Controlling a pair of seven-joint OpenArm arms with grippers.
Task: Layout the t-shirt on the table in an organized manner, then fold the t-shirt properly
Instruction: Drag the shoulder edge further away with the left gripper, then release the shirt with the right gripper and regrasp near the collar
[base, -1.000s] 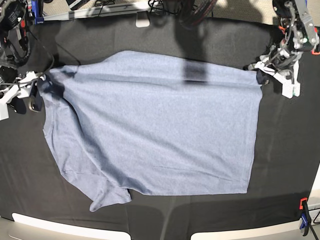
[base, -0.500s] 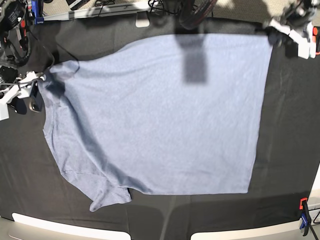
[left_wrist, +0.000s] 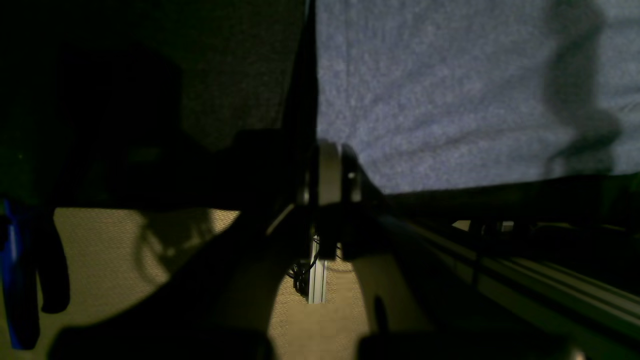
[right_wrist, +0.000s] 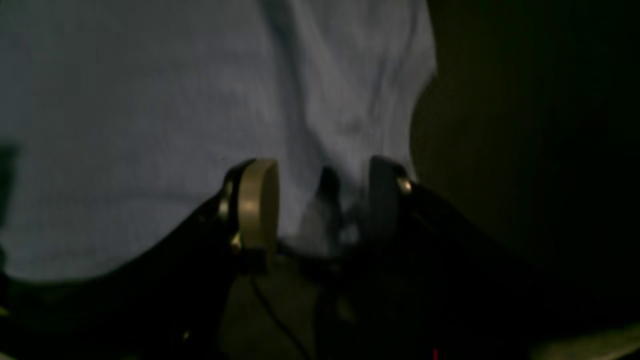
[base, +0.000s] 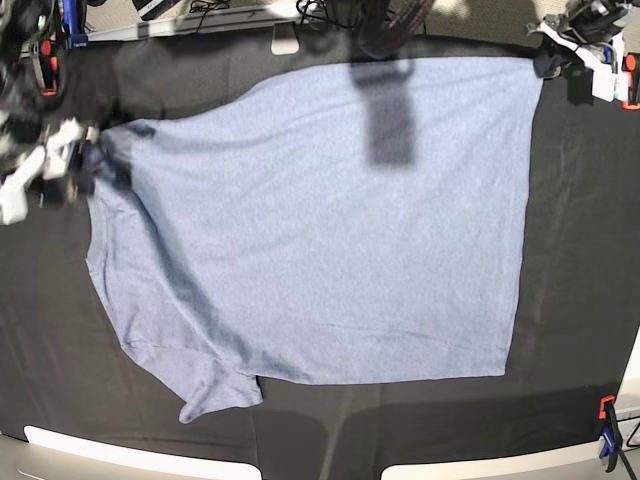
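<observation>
The left hand (base: 560, 45), pinching the t-shirt (base: 320, 220) hem, is now stretching it flatter across the desk (base: 575, 300), while the right hand (base: 75, 165) is spread.

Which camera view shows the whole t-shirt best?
The base view: the t-shirt shows entire there, spread on the black table, one sleeve at the near left. The left wrist view shows only a patch of fabric beside the left pincer. The right wrist view shows only dim, blurred fabric around the right pincer.
</observation>
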